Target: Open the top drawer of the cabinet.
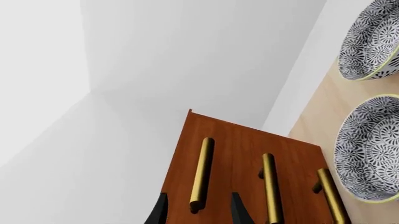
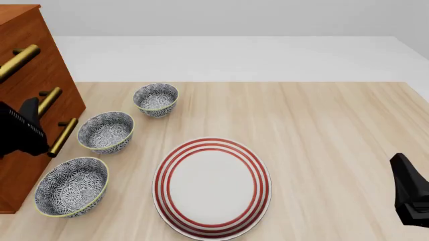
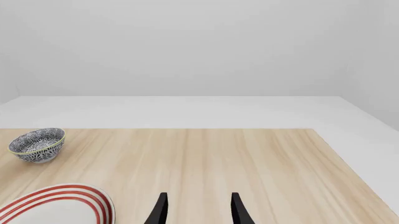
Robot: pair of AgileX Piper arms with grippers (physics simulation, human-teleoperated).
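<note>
Just ahead of the left gripper (image 1: 198,211), jaws open, still short of the top drawer (image 1: 212,154) handle, not clamped; squeezing off-centre could slip. Cabinet (image 2: 27,75) beside it. Right gripper (image 3: 198,210) open, idle, well apart.

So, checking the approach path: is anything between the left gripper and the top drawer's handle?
No. In the left wrist view the open left gripper is still short of the top drawer's handle, nothing between.
</note>
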